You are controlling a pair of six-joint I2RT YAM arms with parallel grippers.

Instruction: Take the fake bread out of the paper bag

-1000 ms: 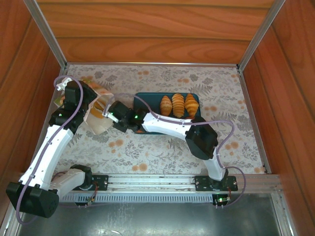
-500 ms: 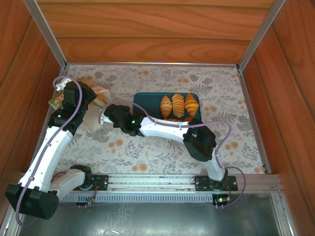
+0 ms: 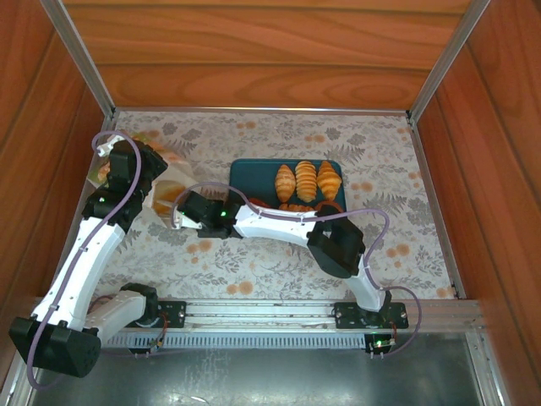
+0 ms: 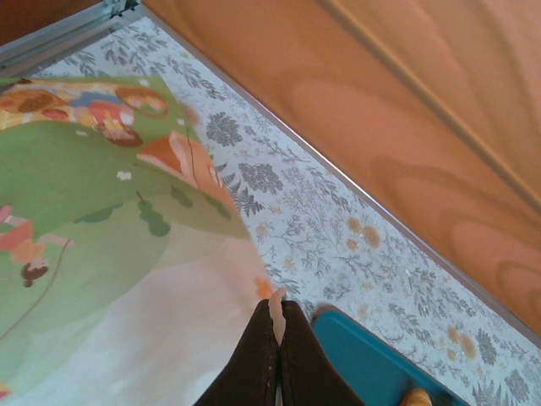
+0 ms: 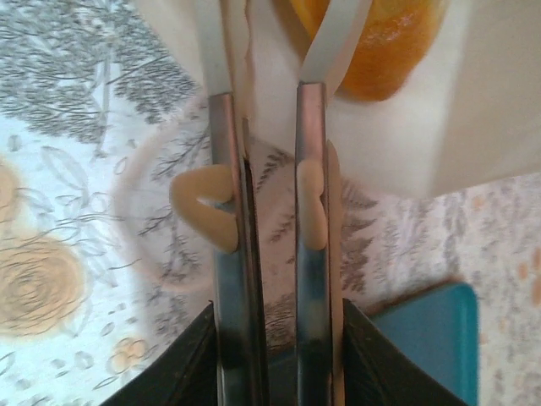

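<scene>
The paper bag (image 3: 166,198) lies on its side at the left, its mouth facing right; its green printed panel (image 4: 76,194) fills the left of the left wrist view. My left gripper (image 3: 150,174) (image 4: 277,313) is shut on a thin edge of the paper bag. At the bag's mouth my right gripper (image 3: 180,216) (image 5: 270,34) is open, its fingers narrowly parted inside the white interior. One orange-golden piece of fake bread (image 5: 380,38) lies in the bag just past the right finger (image 5: 311,194). Three croissants (image 3: 306,179) lie on the teal tray (image 3: 254,169).
More small bread pieces (image 3: 296,205) sit at the tray's near edge, partly under my right arm. The tray's corner (image 4: 372,359) (image 5: 427,334) lies close to the bag. Wooden walls (image 3: 254,51) enclose the flower-patterned table on the left, back and right.
My right gripper has shifted toward the near edge at the bag's mouth and its jaws have parted a little. The left gripper keeps its hold on the bag.
</scene>
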